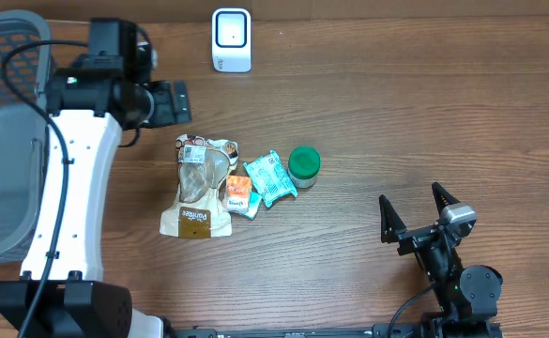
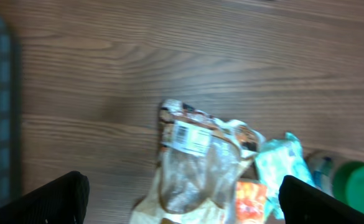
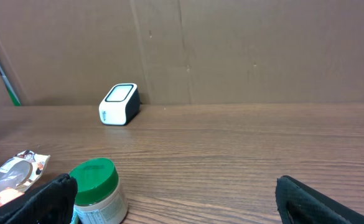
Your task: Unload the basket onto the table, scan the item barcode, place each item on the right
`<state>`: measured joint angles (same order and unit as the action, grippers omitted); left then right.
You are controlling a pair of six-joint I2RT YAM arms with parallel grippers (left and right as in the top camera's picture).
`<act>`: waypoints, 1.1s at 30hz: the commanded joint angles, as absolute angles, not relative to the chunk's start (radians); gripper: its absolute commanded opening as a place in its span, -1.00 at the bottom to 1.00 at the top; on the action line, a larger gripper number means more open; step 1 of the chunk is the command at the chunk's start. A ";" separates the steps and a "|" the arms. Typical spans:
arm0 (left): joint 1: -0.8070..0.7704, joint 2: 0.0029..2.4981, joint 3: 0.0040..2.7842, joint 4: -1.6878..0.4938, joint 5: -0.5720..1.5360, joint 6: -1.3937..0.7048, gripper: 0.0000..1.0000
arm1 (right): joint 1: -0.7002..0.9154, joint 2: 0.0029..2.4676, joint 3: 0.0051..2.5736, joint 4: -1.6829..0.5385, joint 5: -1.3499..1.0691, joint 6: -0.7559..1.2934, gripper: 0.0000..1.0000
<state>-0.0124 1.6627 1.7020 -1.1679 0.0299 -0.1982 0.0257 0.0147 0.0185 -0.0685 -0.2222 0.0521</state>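
Because the likely item, a clear bag (image 1: 202, 188) with a white barcode label (image 1: 195, 150) at its top end, lies packed in a cluster of 4 things, the main risk from here is a messy pick. That bag sits well apart from the scanner (image 1: 231, 39), on the robot's side of it and slightly to the left. An orange packet (image 1: 239, 195) touches its edge, with a teal packet (image 1: 270, 176) and a green-lidded jar (image 1: 304, 165) just beyond, farther from the scanner on the right. A grasp taken too far toward those neighbours could drag or pinch 1 of them along. The soft film could also crumple or slide, folding the label or turning it away from the scanner's face, so the code would not read. The left gripper (image 1: 182, 103) hangs to the left of the scanner and a little nearer the robot, above the surface just past the bag's label end. Its fingers stand wide apart, holding nothing and touching nothing. The right gripper (image 1: 410, 195) waits far to the right of the scanner, near the robot's edge of the surface, also spread wide and holding nothing.
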 commanded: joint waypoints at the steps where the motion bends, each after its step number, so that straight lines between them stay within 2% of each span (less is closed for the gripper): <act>1: 0.038 1.676 1.721 -1.176 0.033 -0.153 1.00 | 0.020 0.003 0.008 -0.060 -0.230 0.056 1.00; 12: 0.062 1.681 1.721 -1.162 0.124 0.002 0.99 | 0.020 0.003 0.008 -0.057 -0.243 0.063 1.00; 22: 0.072 1.681 1.721 -1.171 0.120 0.001 0.99 | 0.020 0.046 0.038 -0.058 -0.348 0.155 1.00; 28: 0.072 1.681 1.721 -1.171 0.121 0.001 0.99 | 0.020 0.184 0.198 -0.088 -0.389 0.157 1.00; 33: 0.072 1.681 1.721 -1.171 0.120 0.001 0.99 | 0.020 0.407 0.450 -0.249 -0.434 0.157 1.00</act>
<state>0.0662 1.6741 1.7020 -1.1713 0.1055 -0.0216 0.0257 0.3168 0.3241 -0.2096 -0.3897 0.1493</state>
